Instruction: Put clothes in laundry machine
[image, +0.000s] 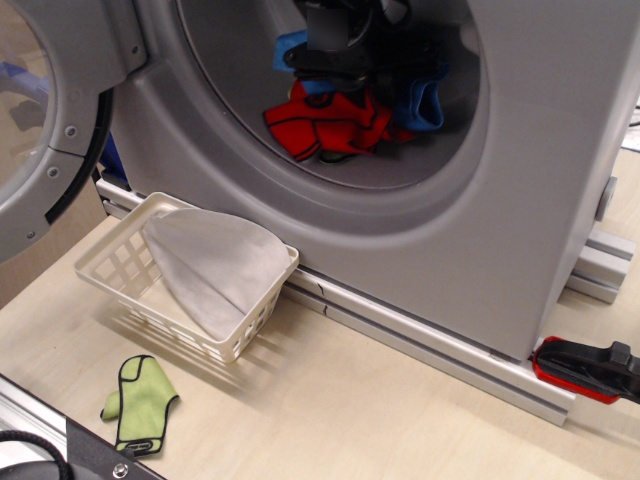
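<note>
The laundry machine (540, 180) is a large grey washer with its round door (40, 120) swung open at the left. My gripper (340, 62) is dark and reaches inside the drum opening from above. The clothes (330, 125), bright red pieces with black trim and blue pieces (420, 100), hang in a bundle from it inside the drum. The gripper appears shut on the bundle; its fingertips are hidden among the cloth.
A white lattice basket (110, 262) holding a pale grey-white cloth (215, 265) leans against the washer's front. A lime-green mitt (140, 402) lies on the table near the front edge. A red and black clamp (585, 370) lies at the right by the aluminium rail (420, 340).
</note>
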